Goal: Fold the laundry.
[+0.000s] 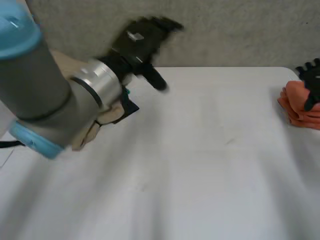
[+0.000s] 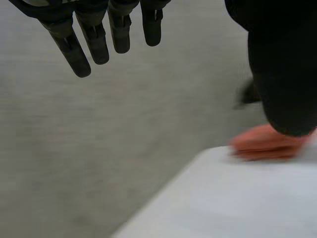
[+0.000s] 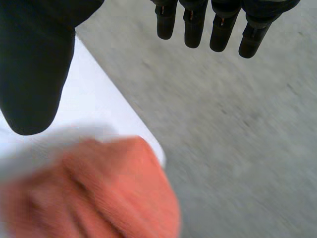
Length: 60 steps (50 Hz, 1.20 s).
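A folded orange cloth point(image 1: 299, 105) lies at the right edge of the white table point(image 1: 200, 150). My right hand point(image 1: 312, 80) hovers just above it, open. In the right wrist view its fingers point(image 3: 223, 25) are straight and apart from the thumb point(image 3: 34, 64), with the orange cloth point(image 3: 99, 193) below the palm at the table corner. My left hand point(image 1: 142, 37) is raised over the table's far edge, open and empty. Its straight fingers point(image 2: 94, 39) point out over the floor, and the orange cloth point(image 2: 265, 144) lies far off beyond its thumb.
A pile of beige cloth point(image 1: 107, 114) with a dark piece beside it lies at the back left, partly hidden by my left arm point(image 1: 45, 90). Grey carpet point(image 3: 237, 124) lies beyond the table's far and right edges.
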Motion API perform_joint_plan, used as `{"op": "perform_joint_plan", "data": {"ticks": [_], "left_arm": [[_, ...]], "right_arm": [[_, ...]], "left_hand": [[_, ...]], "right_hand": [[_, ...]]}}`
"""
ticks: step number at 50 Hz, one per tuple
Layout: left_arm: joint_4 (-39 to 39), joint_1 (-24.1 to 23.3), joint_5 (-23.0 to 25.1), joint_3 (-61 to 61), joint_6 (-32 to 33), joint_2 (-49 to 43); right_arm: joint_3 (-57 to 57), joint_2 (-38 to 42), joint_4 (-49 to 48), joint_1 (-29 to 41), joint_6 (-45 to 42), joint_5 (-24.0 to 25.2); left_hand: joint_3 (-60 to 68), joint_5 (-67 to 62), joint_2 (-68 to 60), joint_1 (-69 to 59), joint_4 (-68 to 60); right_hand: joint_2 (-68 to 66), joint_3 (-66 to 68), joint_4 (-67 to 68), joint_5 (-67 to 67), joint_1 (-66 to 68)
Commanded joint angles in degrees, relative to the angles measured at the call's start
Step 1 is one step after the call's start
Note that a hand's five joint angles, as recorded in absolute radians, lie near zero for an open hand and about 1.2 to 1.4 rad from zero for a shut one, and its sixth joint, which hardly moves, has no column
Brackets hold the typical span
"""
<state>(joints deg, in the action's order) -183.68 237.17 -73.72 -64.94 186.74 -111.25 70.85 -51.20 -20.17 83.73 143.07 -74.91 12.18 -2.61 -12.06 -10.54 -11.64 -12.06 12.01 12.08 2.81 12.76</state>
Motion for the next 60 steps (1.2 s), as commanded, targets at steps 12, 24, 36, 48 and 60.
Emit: {"op": "perform_joint_plan", "data": {"ticks": [12, 24, 36, 48, 60], "left_arm": [[0.96, 28.34, -7.42, 13.61, 29.11, -23.91], [-1.59, 31.16, 1.57, 19.94, 28.61, -34.47], [-10.99, 22.82, -2.66, 8.44, 1.46, -10.32], [-15.74, 5.42, -3.36, 4.30, -17.02, -0.72], [-5.14, -2.24, -5.20, 3.33, -2.38, -19.34]], "right_arm": [[26.62, -21.23, 8.47, 9.68, -1.04, 7.68], [28.55, -21.14, 8.74, 10.13, -0.95, 7.23], [28.82, -24.12, 8.65, 9.69, -0.68, 6.62], [29.17, -28.70, 8.48, 9.96, 1.95, 3.28], [31.37, -28.34, 7.95, 9.78, 4.24, 3.37]], "left_hand": [[-1.46, 1.89, 1.34, -0.18, 0.92], [67.76, -67.32, -67.88, -69.40, -68.30], [67.82, -67.39, -67.94, -69.46, -68.36], [67.82, -67.39, -67.94, -69.46, -68.36], [60.02, -59.58, -60.13, -61.66, -60.56]], "right_hand": [[2.06, -2.01, -2.08, -2.81, -2.76], [2.06, -2.01, -2.08, -2.81, -2.76], [2.06, -2.01, -2.08, -2.81, -2.76], [2.06, -2.01, -2.08, -2.81, -2.76], [2.06, -2.01, -2.08, -2.81, -2.76]]}}
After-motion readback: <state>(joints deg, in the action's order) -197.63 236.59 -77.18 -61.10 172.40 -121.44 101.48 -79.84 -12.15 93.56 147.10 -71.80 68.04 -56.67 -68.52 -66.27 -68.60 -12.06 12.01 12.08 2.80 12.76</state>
